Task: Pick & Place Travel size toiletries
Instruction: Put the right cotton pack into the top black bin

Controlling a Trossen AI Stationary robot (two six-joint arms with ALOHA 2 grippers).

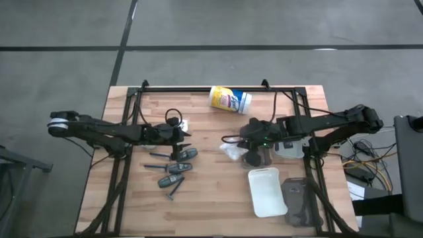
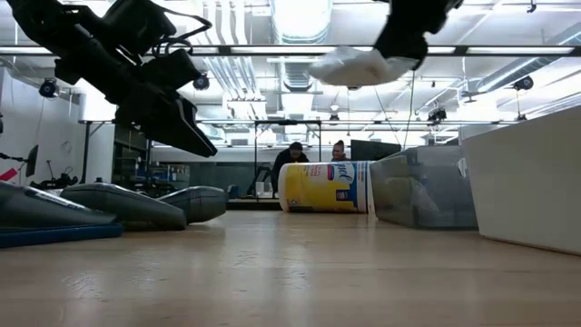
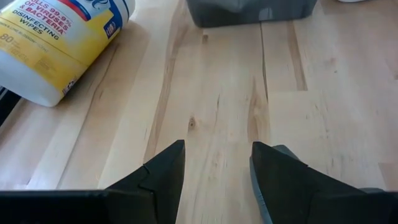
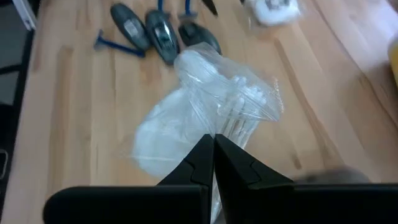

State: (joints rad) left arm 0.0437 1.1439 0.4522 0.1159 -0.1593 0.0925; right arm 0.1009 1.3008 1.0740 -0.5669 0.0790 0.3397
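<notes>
The pale butcher-block worktop point(image 1: 211, 198) carries everything, planked and smooth-grained. At about four o'clock on it sit two rectangular trays point(image 1: 268, 192), one white and one smoky dark grey, and neither shows any toiletries inside, so by my reading the placing has barely begun. At twelve o'clock a yellow-and-white canister point(image 1: 230, 99) lies on its side, a glossy cylinder. Near centre, the right tool point(image 4: 214, 163) is clenched on a crinkly clear packet point(image 4: 211, 112) of white sticks, lifted clear of the wood in the low view. At nine o'clock the left tool point(image 3: 217, 168) hovers released and empty, beside the dark grey oblong tubes point(image 1: 177, 166) and slim blue-handled sticks point(image 1: 158, 155) left to move.
</notes>
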